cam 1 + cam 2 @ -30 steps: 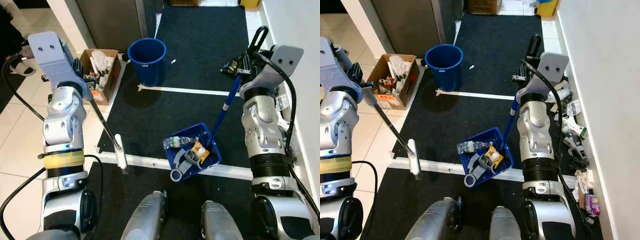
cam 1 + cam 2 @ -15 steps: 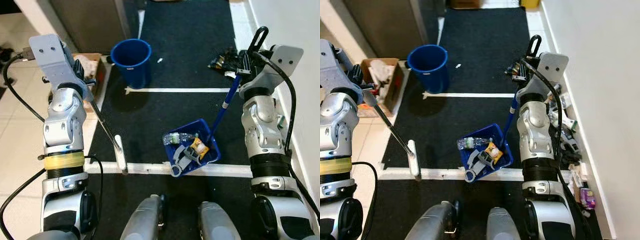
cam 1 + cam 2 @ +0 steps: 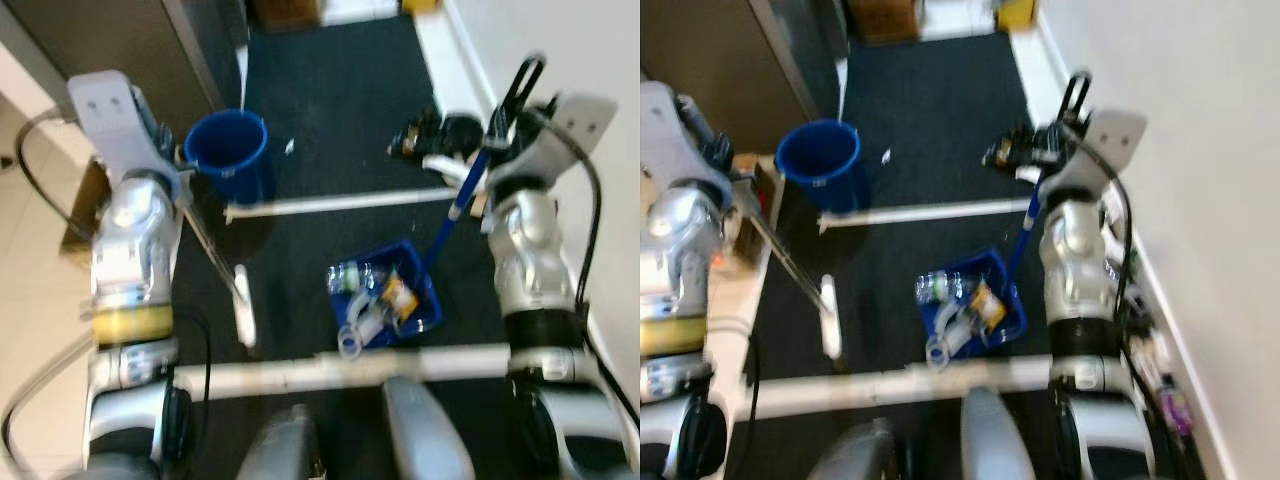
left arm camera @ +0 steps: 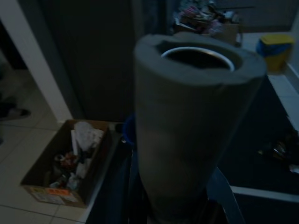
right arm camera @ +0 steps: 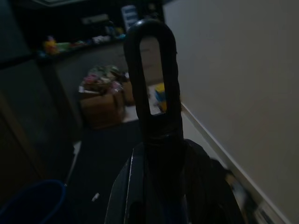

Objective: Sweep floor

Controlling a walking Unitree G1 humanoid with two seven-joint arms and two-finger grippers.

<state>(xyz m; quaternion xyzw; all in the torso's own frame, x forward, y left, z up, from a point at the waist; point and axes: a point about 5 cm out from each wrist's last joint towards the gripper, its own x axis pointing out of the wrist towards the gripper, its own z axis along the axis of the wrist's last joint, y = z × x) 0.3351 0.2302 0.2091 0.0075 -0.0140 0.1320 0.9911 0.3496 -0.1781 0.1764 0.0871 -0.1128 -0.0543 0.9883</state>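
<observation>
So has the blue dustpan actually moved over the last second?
Yes. The dustpan overlapped the near tape line before; now it sits clear of it, further forward and closer to the far tape line.

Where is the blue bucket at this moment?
In the left eye view the blue bucket stands on the dark carpet, ahead on the robot's left, just beyond the white line and beside the cardboard box.

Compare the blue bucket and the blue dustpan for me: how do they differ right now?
The blue bucket stands upright on the dark mat, round and deep, with nothing visible inside; the blue dustpan is a shallow tray on a long blue handle. The dustpan holds swept litter, including a clear bottle. The bucket sits farther from the robot, past the white line. Both are blue plastic.
</observation>
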